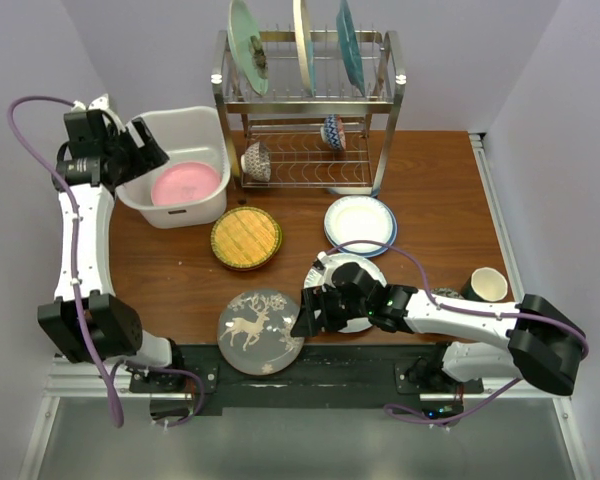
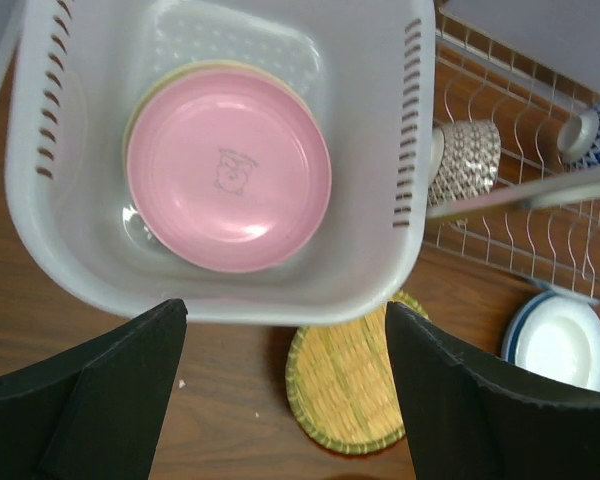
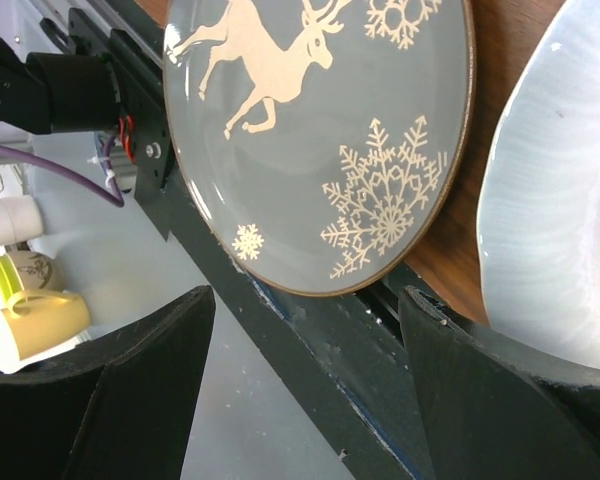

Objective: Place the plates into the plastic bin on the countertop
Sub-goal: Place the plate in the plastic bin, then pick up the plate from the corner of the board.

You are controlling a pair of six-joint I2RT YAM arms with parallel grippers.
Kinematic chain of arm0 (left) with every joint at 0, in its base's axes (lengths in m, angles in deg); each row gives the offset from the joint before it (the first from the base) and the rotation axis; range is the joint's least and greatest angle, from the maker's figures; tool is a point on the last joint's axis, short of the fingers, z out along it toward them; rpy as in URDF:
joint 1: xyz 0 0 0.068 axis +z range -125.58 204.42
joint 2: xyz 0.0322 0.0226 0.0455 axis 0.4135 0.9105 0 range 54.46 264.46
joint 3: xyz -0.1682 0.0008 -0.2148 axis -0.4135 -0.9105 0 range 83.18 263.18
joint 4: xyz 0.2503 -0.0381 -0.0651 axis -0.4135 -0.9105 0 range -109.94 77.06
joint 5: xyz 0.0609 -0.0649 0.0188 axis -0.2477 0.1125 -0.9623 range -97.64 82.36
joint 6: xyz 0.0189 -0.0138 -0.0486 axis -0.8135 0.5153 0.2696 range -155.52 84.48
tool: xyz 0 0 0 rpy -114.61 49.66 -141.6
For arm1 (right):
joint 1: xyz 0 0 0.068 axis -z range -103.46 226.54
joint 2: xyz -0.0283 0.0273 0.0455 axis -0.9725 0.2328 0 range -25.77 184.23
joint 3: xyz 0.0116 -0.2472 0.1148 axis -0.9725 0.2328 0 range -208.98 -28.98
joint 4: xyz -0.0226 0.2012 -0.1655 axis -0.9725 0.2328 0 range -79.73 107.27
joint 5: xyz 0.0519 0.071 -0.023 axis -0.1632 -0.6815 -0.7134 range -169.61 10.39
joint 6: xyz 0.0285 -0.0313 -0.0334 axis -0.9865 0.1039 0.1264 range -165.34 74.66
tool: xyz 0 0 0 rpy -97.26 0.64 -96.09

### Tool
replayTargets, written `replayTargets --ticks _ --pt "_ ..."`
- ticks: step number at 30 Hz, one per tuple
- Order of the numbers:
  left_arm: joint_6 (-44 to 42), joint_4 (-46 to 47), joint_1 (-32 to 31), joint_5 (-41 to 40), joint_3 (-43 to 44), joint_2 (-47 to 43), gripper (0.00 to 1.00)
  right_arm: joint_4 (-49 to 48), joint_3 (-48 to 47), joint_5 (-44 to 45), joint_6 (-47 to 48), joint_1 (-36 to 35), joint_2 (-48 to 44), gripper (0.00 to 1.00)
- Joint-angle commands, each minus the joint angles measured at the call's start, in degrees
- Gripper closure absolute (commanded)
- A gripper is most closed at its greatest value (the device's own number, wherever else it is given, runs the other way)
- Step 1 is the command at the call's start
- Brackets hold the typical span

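**Spotter A:** Your left pincer (image 2: 282,330) is spread wide, with nothing between its fingers. It hangs at the near rim of the bin (image 2: 380,120). Straight ahead of it, down in the bin, the pink plate (image 2: 230,180) lies flat on a pale yellow-green plate (image 2: 146,98) that shows only its edge.

**Spotter B:** Agreed. Between the fingers in your wrist view, on the near side of the bin wall, the woven yellow plate (image 2: 350,395) lies on the countertop (image 2: 230,400), just beside the bin. Off to the pincer's right you have a blue-rimmed plate (image 2: 562,345) in front of the wire rack (image 2: 520,230).

**Spotter A:** Your right pincer (image 3: 308,300) is spread too and is pinching nothing. The deer plate (image 3: 310,130) lies flat just ahead of it, with its rim at the gap between the fingers. Neither finger touches it.

**Spotter B:** To that pincer's right a white plate (image 3: 560,200) lies near the deer plate, not touching it. Both are well apart from the bin.
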Motion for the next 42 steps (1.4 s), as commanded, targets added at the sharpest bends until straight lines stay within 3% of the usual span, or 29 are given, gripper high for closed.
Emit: replayTargets --ticks 1,22,42 --pt "1.5 -0.1 -0.4 5.3 -5.8 -4.5 0.14 -2.6 -0.7 -0.9 -0.8 -0.1 -2.0 0.22" --pt "3.0 -4.7 -7.7 7.4 -38.2 -27.6 0.15 -9.7 4.5 -5.1 -8.8 -0.3 -2.6 0.23" --pt "1.8 -1.9 -9.2 12.3 -52.1 -26.4 0.16 -14.0 8.4 -8.8 -15.1 -0.5 2.2 0.28"
